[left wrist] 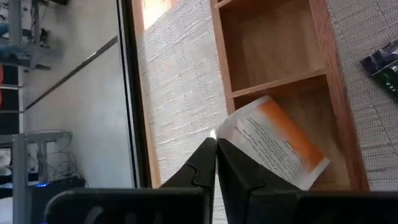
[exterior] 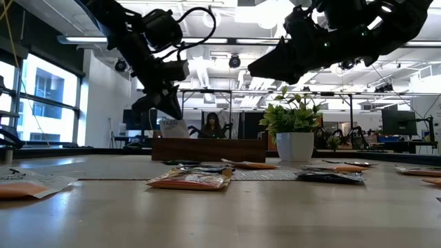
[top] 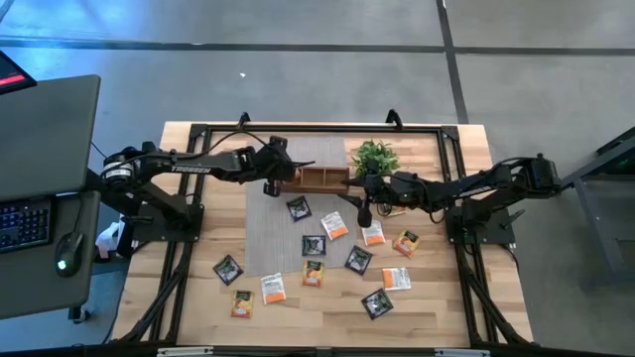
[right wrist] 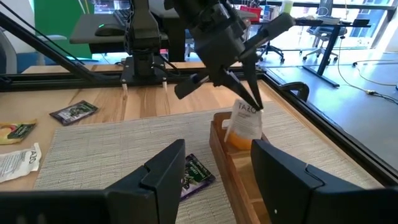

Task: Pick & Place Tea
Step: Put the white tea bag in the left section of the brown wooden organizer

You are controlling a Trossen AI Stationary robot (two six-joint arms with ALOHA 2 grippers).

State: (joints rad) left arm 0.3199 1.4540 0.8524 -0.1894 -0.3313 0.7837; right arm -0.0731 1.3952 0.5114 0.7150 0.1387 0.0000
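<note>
A white-and-orange tea sachet (left wrist: pixel 273 140) hangs in the end compartment of the wooden tray (top: pixel 322 178), the end nearest the table's left side, with my left gripper (right wrist: pixel 252 102) shut on it just above the tray. My right gripper (right wrist: pixel 214 180) hovers open and holding nothing over the grey mat (top: pixel 273 228), near the tray's right end and the plant. Several more tea sachets, black ones (top: pixel 299 208) and orange ones (top: pixel 397 279), lie flat on the mat and the wood toward the near edge. My left gripper pinches the sachet's upper white corner (left wrist: pixel 225 127) between its two fingertips (right wrist: pixel 255 107). The fingers slant down from the table's left side. The sachet hangs tilted below them, its orange lower end (right wrist: pixel 239 140) down inside the tray's compartment; whether it touches the floor there I cannot tell.
A small green potted plant (top: pixel 375 157) stands just beyond the tray's right end, close to my right arm. A black frame (top: pixel 198 134) runs around the table's far and side edges. The tray's other compartments (left wrist: pixel 267 43) show bare wood.
</note>
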